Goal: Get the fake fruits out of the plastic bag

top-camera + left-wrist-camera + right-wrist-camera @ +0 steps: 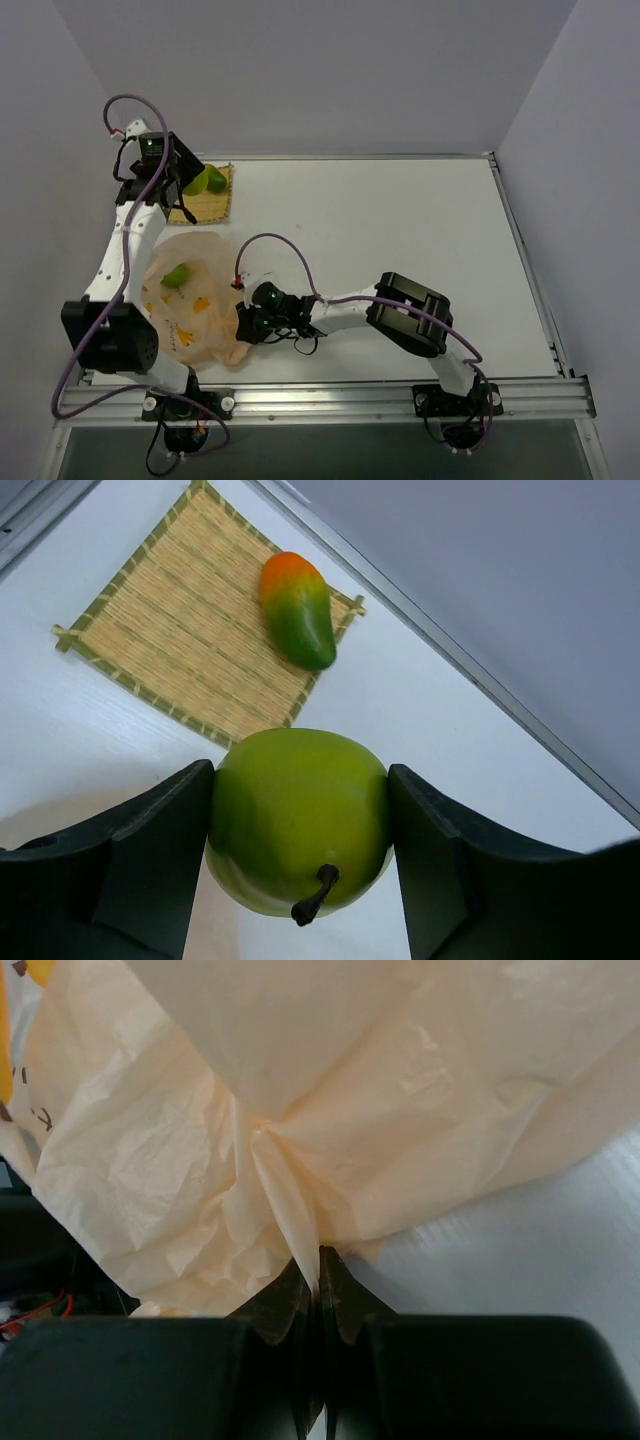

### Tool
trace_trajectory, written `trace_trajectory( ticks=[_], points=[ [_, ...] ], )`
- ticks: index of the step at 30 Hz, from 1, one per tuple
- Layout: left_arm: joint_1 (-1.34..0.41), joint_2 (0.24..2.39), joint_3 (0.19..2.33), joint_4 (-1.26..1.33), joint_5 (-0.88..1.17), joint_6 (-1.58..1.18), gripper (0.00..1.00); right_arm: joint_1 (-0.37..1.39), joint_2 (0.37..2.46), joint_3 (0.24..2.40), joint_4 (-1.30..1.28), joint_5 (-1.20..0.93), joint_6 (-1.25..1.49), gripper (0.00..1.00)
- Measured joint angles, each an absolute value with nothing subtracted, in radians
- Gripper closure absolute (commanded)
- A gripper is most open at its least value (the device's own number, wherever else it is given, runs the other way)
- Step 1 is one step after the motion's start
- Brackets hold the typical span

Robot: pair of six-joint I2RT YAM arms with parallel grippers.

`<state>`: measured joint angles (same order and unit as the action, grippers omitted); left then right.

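Note:
My left gripper (183,178) (300,776) is shut on a round yellow-green fake fruit (298,820) with a brown stem. It holds the fruit just above the near edge of the yellow woven mat (170,640). The oval green-and-orange mango-like fruit (297,610) (216,180) lies on the mat's far corner. The pale peach plastic bag (195,310) (300,1110) lies crumpled at the left front. A second round green fruit (176,276) sits in it. My right gripper (243,328) (320,1260) is shut on a pinched fold of the bag's lower right edge.
The white table (400,240) runs back to a grey wall, with a raised rim along its right side. The left arm's base (110,335) stands beside the bag. An aluminium rail (350,400) runs along the front edge.

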<state>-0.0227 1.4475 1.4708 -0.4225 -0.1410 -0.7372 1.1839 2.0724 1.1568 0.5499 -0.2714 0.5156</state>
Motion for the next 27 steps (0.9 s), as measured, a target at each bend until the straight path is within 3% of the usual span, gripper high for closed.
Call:
trace_trajectory(
  ticks=[8,19,27],
  points=[
    [0.113,1.840,1.675,-0.363,-0.150,-0.718,0.83,1.169,1.978,1.020,0.549,-0.284,0.444,1.00],
    [0.221,2.086,1.795,-0.249,-0.075,-0.706,0.81,1.062,1.862,0.907,0.481,-0.279,0.377,1.00],
    [0.223,2.267,1.941,-0.200,-0.025,-0.658,0.73,1.038,1.856,0.901,0.477,-0.279,0.365,1.00]
  ],
)
